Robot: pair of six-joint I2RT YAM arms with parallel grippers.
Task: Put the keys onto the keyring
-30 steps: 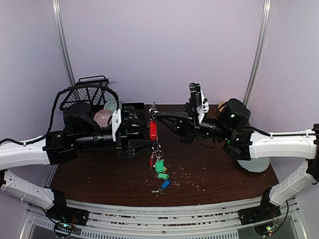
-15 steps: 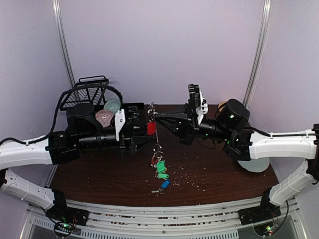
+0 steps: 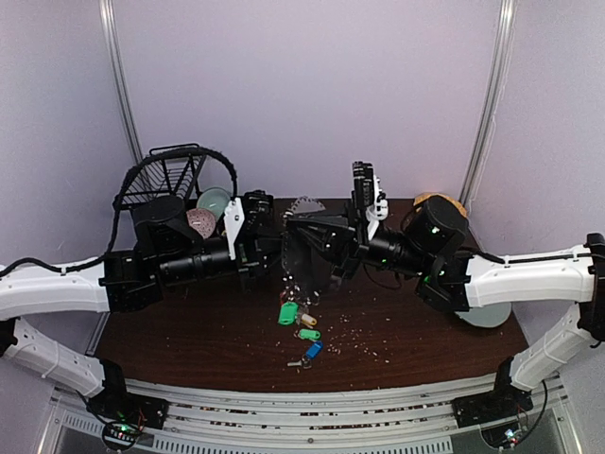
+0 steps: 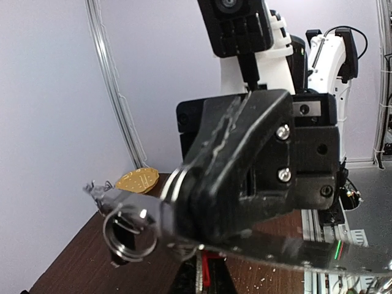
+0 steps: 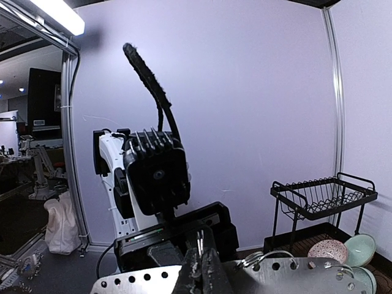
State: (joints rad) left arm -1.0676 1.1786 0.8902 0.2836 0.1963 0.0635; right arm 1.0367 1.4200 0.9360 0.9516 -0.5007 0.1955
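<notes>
The keyring (image 3: 304, 204) is a thin flat metal hoop with holes along its rim, held upright over the table's middle. My right gripper (image 3: 301, 225) is shut on its edge; in the right wrist view the holed strip (image 5: 294, 272) runs past both sides of that gripper (image 5: 201, 257). My left gripper (image 3: 280, 248) meets it from the left and is shut, with a red tag (image 4: 215, 269) showing between its dark fingers (image 4: 196, 278). A small split ring (image 4: 128, 229) hangs off the hoop. A green-tagged key hangs from the hoop's bottom; another green one and a blue one lie loose on the table.
A black wire dish rack (image 3: 170, 175) stands at the back left, with a patterned bowl (image 3: 200, 222) and a pale green bowl (image 3: 214, 200) beside it. A yellow plate (image 3: 435, 199) lies back right. A white plate (image 3: 487, 312) sits under the right arm. Crumbs (image 3: 359, 336) dot the table.
My left gripper has closed. The red tag, plain from above before, is now hidden between the grippers. The keyring turned from edge-on to show its face, and the hanging keys shifted left.
</notes>
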